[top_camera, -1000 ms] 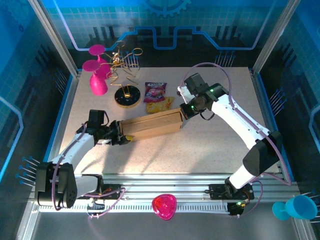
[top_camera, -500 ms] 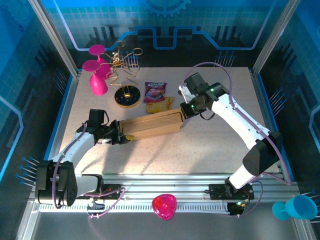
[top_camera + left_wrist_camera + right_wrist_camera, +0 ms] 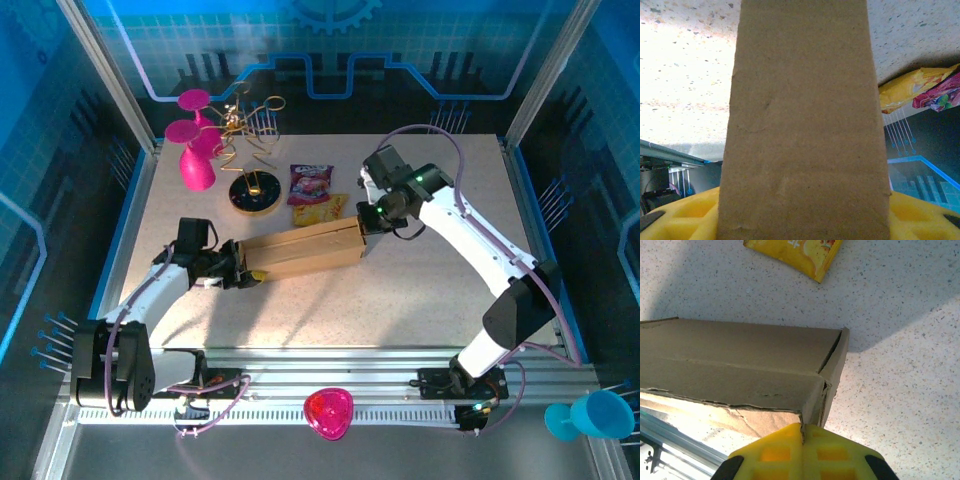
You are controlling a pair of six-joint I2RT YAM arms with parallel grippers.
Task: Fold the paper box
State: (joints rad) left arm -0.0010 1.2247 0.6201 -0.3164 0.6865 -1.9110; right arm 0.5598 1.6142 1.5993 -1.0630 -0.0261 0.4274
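The paper box (image 3: 305, 250) is a long brown cardboard shape lying mid-table. My left gripper (image 3: 243, 268) holds its left end. In the left wrist view the paper box (image 3: 800, 125) spans the whole gap between the yellow fingers (image 3: 687, 212), so that gripper (image 3: 802, 212) is shut on it. My right gripper (image 3: 368, 222) is at the box's far right corner. In the right wrist view its yellow fingers (image 3: 770, 452) are pressed together at the gripper (image 3: 802, 432), pinching the thin end wall of the paper box (image 3: 740, 360).
A pink snack packet (image 3: 311, 183) and a yellow one (image 3: 322, 210) lie just behind the box. A black dish with a gold wire stand (image 3: 253, 192) and a pink vase (image 3: 195, 150) stand at the back left. The table in front of the box is bare.
The right arm's wrist has shifted very slightly left. The box and the left gripper stay where they were.
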